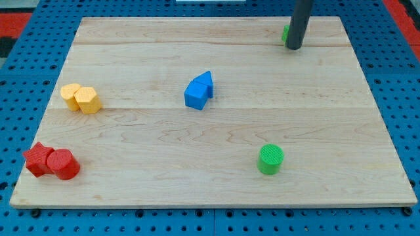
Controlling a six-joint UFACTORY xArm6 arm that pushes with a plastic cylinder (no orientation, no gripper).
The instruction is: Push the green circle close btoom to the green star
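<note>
Nearest the view's bottom sit the red blocks (51, 162), two of them touching at the board's lower left corner, and the green circle (270, 159) lower right of centre. From my end there are no jaws to open or close, only the rod; my tip (294, 47) rests on the board (210, 190) near the view's top right, well apart from the circle. Just behind the rod, at its left edge, a sliver of green shows, which I take to be the green star (285, 33), mostly hidden, so I cannot make out its shape. Whether the tip touches it I cannot tell. The circle is a short upright cylinder with a flat top and ribbed side, bright green, standing alone with open wood all round. I judge it light, rigid and quick to slide on the smooth wood, likely to skid off line if struck off centre. There is nothing to grasp; I would set the tip against its lower side wall, on its centre line, and push toward the view's top. Further out lie the blue blocks (199, 90) at mid-board and the yellow blocks (81, 98) at left.
</note>
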